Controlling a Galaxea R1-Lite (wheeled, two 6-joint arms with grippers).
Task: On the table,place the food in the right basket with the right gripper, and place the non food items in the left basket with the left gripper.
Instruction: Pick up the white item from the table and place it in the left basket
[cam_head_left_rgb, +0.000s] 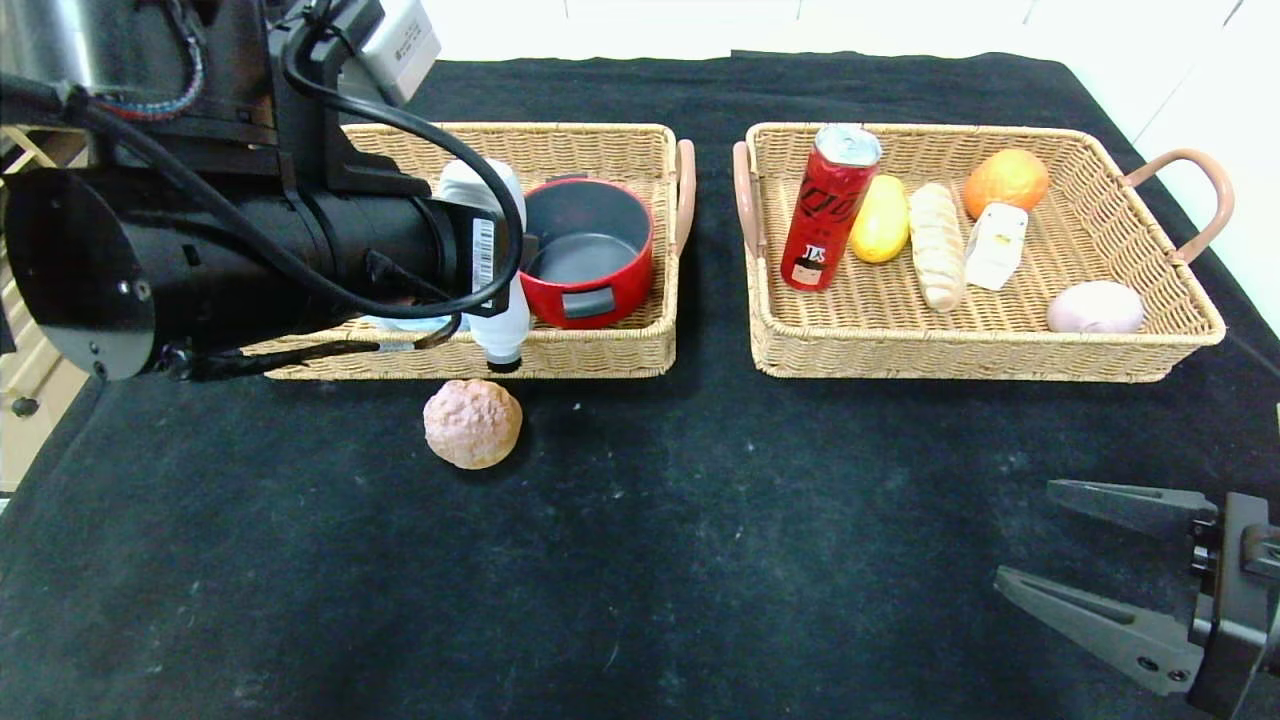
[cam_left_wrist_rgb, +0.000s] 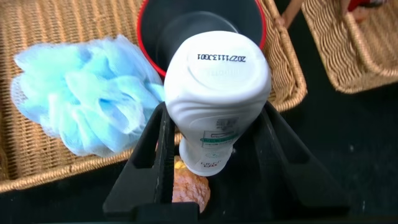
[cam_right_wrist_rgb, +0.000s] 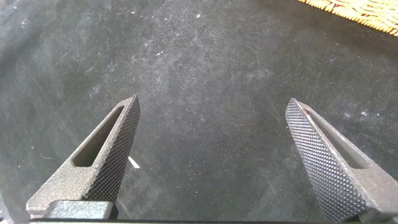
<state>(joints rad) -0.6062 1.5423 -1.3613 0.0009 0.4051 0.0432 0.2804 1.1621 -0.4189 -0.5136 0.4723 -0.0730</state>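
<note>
The left tool (cam_left_wrist_rgb: 214, 134) clenched a white bottle (cam_left_wrist_rgb: 217, 87) at frame centre, above the left basket's (cam_left_wrist_rgb: 283, 74) rim; released there, it might topple onto the bench (cam_head_left_rgb: 640, 560). The right tool (cam_head_left_rgb: 1040, 545) sat released, lower right.

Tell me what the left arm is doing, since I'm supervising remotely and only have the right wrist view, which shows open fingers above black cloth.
Observer: The left gripper is shut on a white bottle, held over the front edge of the left basket.
Operator: Is that basket already holding anything?
Observer: Yes, a red pot and a blue bath sponge lie inside it.
Operator: Any food left on the table for my arm?
Observer: One round pinkish-brown bun sits on the cloth just in front of the left basket; the right gripper is open, far from it at the table's right front.
</note>
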